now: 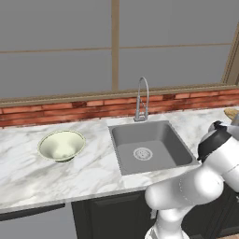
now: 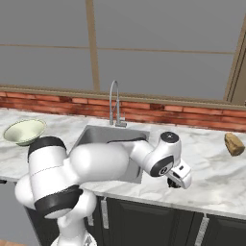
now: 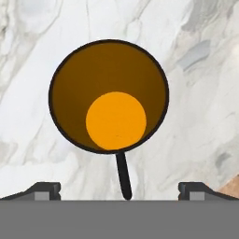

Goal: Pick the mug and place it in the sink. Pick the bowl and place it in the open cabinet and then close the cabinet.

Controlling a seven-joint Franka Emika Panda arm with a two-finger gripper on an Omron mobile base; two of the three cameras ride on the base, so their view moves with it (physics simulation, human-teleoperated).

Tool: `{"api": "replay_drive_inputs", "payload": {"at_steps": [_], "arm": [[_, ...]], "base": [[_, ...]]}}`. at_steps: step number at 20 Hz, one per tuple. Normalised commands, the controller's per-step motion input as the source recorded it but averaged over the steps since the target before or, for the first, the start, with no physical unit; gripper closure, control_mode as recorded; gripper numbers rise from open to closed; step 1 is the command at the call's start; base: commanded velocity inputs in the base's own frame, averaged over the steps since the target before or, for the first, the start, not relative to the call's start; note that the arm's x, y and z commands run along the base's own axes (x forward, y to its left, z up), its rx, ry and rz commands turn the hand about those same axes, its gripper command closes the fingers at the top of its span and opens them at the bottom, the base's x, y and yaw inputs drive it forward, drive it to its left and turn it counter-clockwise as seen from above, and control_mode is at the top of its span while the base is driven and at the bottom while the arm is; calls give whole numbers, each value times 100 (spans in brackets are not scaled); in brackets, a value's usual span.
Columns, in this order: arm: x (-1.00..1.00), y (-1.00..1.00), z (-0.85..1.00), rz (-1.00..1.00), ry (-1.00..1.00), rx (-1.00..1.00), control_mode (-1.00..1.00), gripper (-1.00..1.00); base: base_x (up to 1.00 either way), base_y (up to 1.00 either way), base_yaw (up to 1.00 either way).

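Orange mug (image 3: pixel 109 95) stands directly below the wide-spread pincer (image 3: pixel 119 190).

Mug (image 3: pixel 108 95) orange inside, black rim; bowl (image 1: pixel 61 145) pale cream; sink (image 1: pixel 151 147) grey; counter (image 1: pixel 28 172) white-grey marble

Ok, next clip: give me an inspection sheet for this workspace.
Surface: marble counter, bare around the basin.
Job's things: bowl upright left of the sink, which holds nothing; mug, orange-brown inside, upright on marble below the hand; cabinet nothing seen.
Clutter: brown loaf-like lump on the counter's right end.
Hand: hand open, holding nothing, right of the sink.
Cables: nothing seen.
Surroundings: faucet, brick backsplash, window.
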Motion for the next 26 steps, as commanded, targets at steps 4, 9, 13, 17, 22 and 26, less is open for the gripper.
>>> {"api": "replay_drive_inputs", "payload": {"at_steps": [4, 9, 13, 17, 22, 26], "arm": [[0, 0, -12, 0, 0, 0, -100, -100], [0, 0, -10, 0, 0, 0, -100, -100], [1, 0, -12, 0, 0, 0, -100, -100], [0, -2, -7, 0, 0, 1, -100, -100], [0, -3, -4, 0, 0, 1, -100, -100], [0, 0, 0, 0, 0, 0, -100, 100]], "base": [[0, 0, 0], [0, 0, 0], [0, 0, 0], [0, 0, 0], [0, 0, 0], [0, 0, 0]]}}
